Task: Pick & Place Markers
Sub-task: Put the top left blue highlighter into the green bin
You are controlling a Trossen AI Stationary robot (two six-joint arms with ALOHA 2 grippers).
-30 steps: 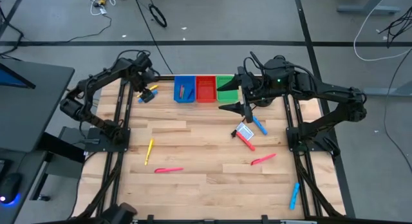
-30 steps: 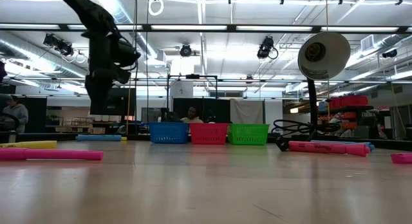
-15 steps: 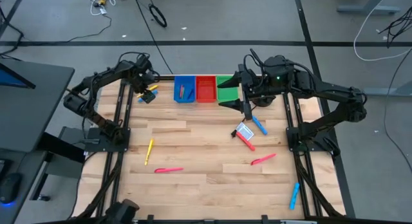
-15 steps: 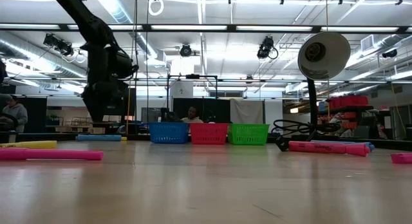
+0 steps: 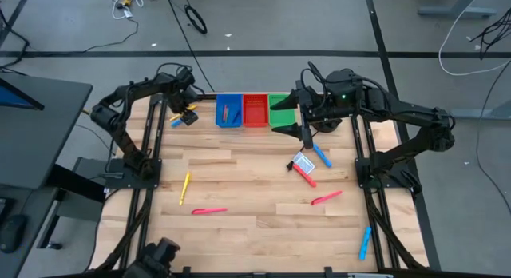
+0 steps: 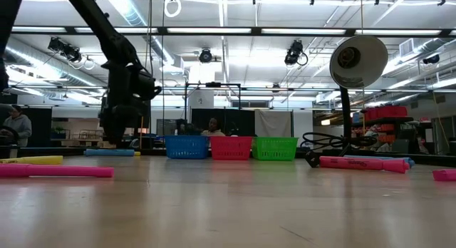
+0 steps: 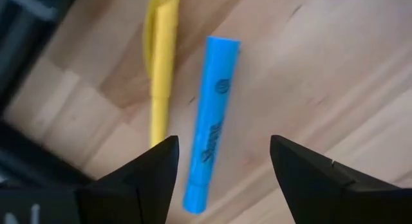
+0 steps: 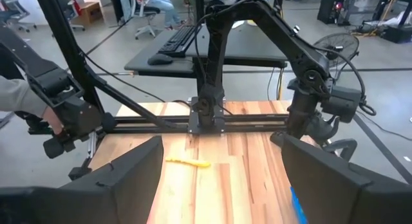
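My left gripper (image 5: 182, 110) is open and hovers low over the table's far left corner. In the left wrist view its fingers (image 7: 222, 169) stand on either side of a blue marker (image 7: 211, 121), touching nothing. A yellow marker (image 7: 161, 82) lies flat beside the blue one. My right gripper (image 5: 303, 130) is open and hangs in the air in front of the green bin (image 5: 280, 110); its fingers (image 8: 222, 179) are empty. Other markers lie flat on the table: yellow (image 5: 186, 188), pink (image 5: 209, 211), pink (image 5: 326, 198), red (image 5: 305, 174), blue (image 5: 321, 156), blue (image 5: 365, 242).
Blue (image 5: 229, 110) and red (image 5: 255, 110) bins stand beside the green one at the far edge, the blue one with markers inside. A white-and-blue card (image 5: 303, 162) lies by the red marker. Black frame rails run along both table sides. People sit in the room behind.
My left gripper has come down and moved a little toward the table's right, closing in on the blue and yellow markers at the far left corner. Its elbow has swung toward the far edge. Nothing on the table has moved.
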